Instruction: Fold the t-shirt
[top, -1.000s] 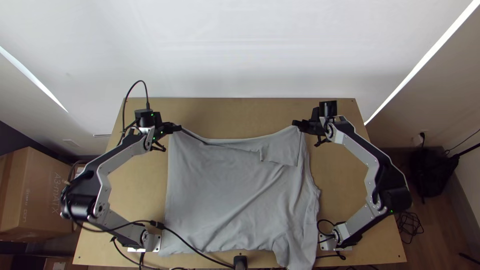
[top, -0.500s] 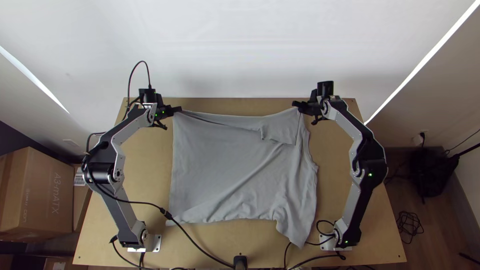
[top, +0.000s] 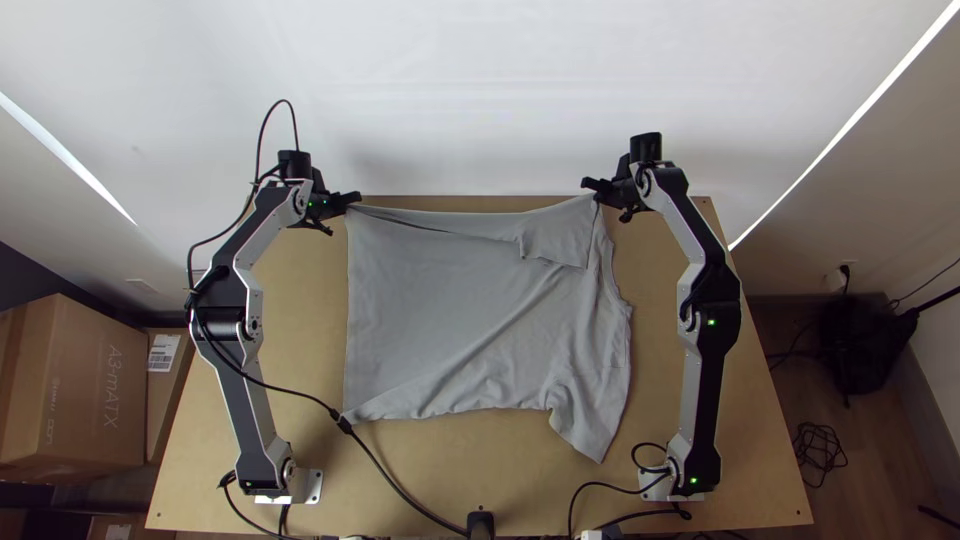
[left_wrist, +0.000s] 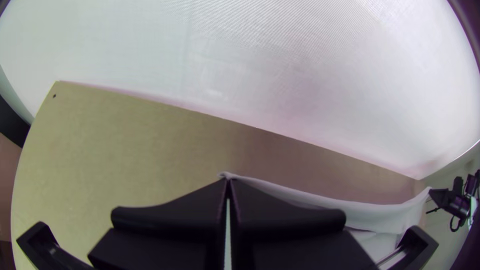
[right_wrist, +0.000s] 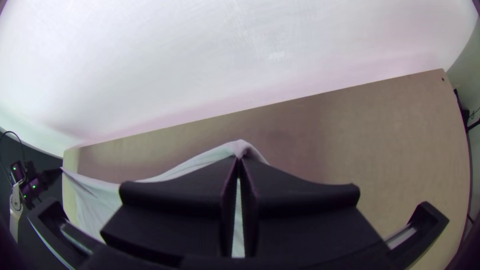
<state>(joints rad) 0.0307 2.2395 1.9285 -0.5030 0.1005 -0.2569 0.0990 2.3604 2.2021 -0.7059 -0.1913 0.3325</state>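
In the top view the grey t-shirt (top: 450, 310) is spread between the arms, its far edge pulled taut, a sleeve flap folded over near its upper right and some diagonal creases. My left gripper (top: 352, 200) is shut on its far left corner, my right gripper (top: 592, 188) on its far right corner, by the shoulder. In the left wrist view, cloth (left_wrist: 370, 212) runs from the tips of my left gripper (left_wrist: 228, 181). The right wrist view has a cloth peak (right_wrist: 240, 147) between the tips of my right gripper (right_wrist: 239, 160).
The wooden table (top: 480, 470) has bare wood on both sides of the cloth and along its near edge. A white wall (top: 470, 100) rises behind the far edge. A black cable (top: 390, 483) crosses from the left arm to the near edge.
Both grippers have moved up the picture toward the table's far edge, drawing the t-shirt with them. Its lower hem and hanging sleeve have slid away from the near edge.
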